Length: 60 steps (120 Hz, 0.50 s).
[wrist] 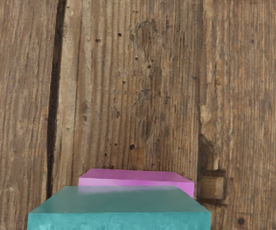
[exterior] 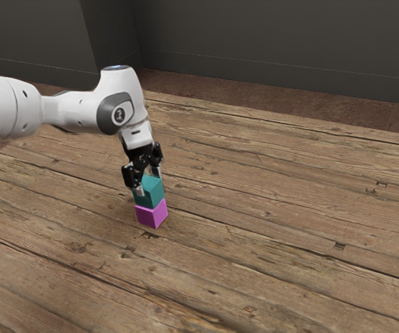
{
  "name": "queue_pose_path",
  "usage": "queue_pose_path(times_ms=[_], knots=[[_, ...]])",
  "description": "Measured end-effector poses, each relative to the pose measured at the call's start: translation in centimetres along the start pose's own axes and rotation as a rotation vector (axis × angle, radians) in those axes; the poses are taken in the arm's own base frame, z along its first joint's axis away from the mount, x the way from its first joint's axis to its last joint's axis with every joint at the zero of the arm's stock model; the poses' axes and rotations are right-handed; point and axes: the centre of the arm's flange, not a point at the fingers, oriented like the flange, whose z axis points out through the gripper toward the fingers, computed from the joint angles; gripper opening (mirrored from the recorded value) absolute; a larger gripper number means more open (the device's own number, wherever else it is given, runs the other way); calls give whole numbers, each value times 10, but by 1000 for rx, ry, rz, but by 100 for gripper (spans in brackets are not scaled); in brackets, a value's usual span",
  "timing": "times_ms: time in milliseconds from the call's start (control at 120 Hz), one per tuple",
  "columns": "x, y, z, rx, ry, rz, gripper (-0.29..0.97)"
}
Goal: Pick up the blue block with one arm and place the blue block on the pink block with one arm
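Observation:
The blue block (exterior: 152, 194), teal in colour, rests on top of the pink block (exterior: 150, 216) on the wooden table, left of centre in the exterior view. My gripper (exterior: 143, 179) comes down from above with its black fingers on two opposite sides of the blue block's upper part, shut on it. In the wrist view the blue block (wrist: 121, 208) lies just under my hand, and an edge of the pink block (wrist: 138, 178) shows past it, slightly offset.
The plank table (exterior: 275, 229) stretches wide on all sides of the stack. Dark walls (exterior: 268, 35) and a brown floor lie beyond its far edge.

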Motion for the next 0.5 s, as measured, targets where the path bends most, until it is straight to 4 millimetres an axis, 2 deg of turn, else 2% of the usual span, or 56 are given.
queue_pose_path(times_ms=[42, 100, 183, 258, 292, 325, 367, 500], knots=[[5, 11, -27, 18, 2, -1, 64], [15, 31, -85, 75, -3, 1, 65], [30, 67, -185, 191, -23, -10, 66], [41, 89, -278, 292, -66, -63, 66], [46, 99, -307, 316, -81, -112, 67], [49, 107, -321, 309, -84, -171, 67], [51, 117, -329, 288, -85, -246, 67], [45, 131, -330, 211, -79, -480, 67]])
